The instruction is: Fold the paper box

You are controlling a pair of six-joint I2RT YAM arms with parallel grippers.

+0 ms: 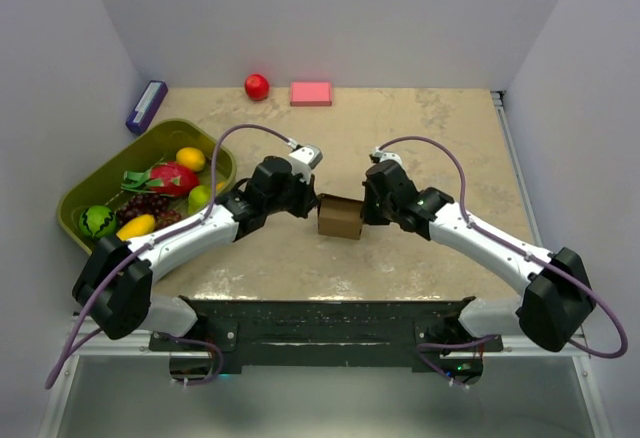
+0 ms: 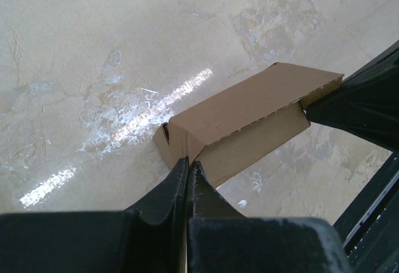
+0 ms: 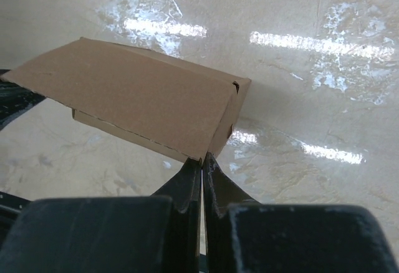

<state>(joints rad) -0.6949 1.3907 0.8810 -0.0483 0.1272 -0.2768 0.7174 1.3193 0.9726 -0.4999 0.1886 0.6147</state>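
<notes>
The paper box point(image 1: 340, 216) is a small brown cardboard carton held up off the table between both arms. My left gripper point(image 1: 316, 205) is shut, its tips touching the carton's left end. In the left wrist view the closed tips point(image 2: 189, 161) meet a folded corner of the paper box point(image 2: 249, 108), and the right gripper's black fingers point(image 2: 361, 98) press the far end. My right gripper point(image 1: 365, 208) is shut too. In the right wrist view its tips point(image 3: 202, 158) meet the lower corner of the paper box's slanted top flap point(image 3: 137, 92). Thin cardboard is pinched between each pair of fingers.
A green basket point(image 1: 85, 198) of fruit sits at the left beside my left arm. At the back stand a purple box point(image 1: 146, 105), a red ball point(image 1: 257, 86) and a pink block point(image 1: 311, 93). White walls close in three sides.
</notes>
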